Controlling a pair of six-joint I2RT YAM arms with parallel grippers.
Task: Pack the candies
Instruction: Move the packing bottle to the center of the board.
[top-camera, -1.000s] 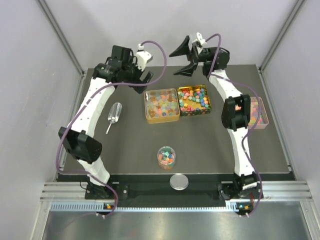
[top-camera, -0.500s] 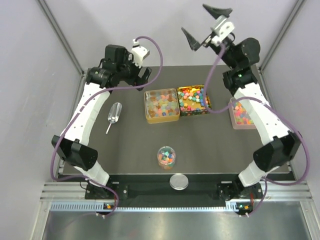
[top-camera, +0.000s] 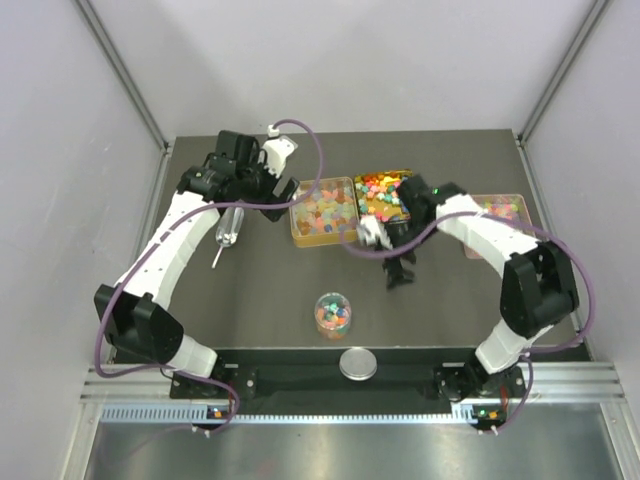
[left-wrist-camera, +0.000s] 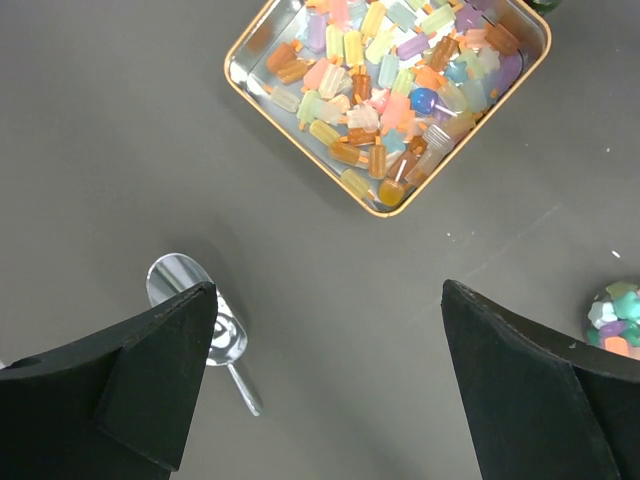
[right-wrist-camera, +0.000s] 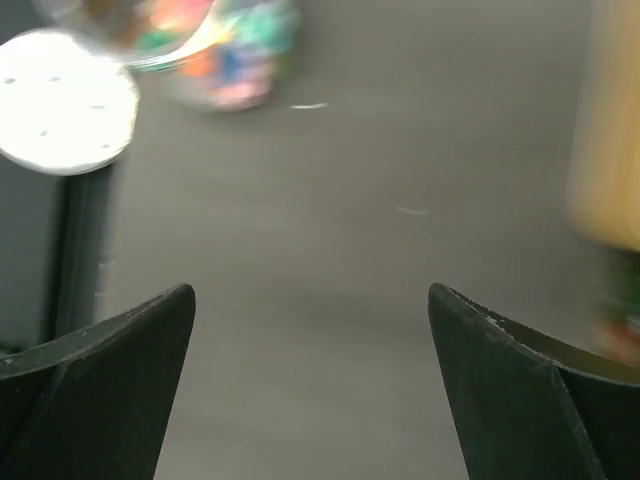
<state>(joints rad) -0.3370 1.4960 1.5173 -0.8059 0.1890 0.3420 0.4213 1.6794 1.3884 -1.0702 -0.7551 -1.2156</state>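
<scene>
The candies lie in several containers: pale translucent ones in a gold tin (top-camera: 323, 211) (left-wrist-camera: 390, 90), bright ones in a second gold tin (top-camera: 386, 196), more in a pink tray (top-camera: 497, 212), and some in a small clear jar (top-camera: 334, 312) (right-wrist-camera: 215, 50). My left gripper (top-camera: 268, 198) (left-wrist-camera: 330, 380) is open and empty above the table, between a clear scoop (top-camera: 229, 227) (left-wrist-camera: 195, 310) and the pale-candy tin. My right gripper (top-camera: 385, 258) (right-wrist-camera: 310, 390) is open and empty over bare table, just in front of the bright-candy tin and up-right of the jar.
A round silver lid (top-camera: 357, 363) (right-wrist-camera: 65, 100) lies at the table's near edge, below the jar. The jar also shows at the right edge of the left wrist view (left-wrist-camera: 620, 315). Grey walls enclose the table on three sides.
My right arm has swung down from high at the back to low over the table in front of the tins. My left gripper has dropped nearer the scoop.
</scene>
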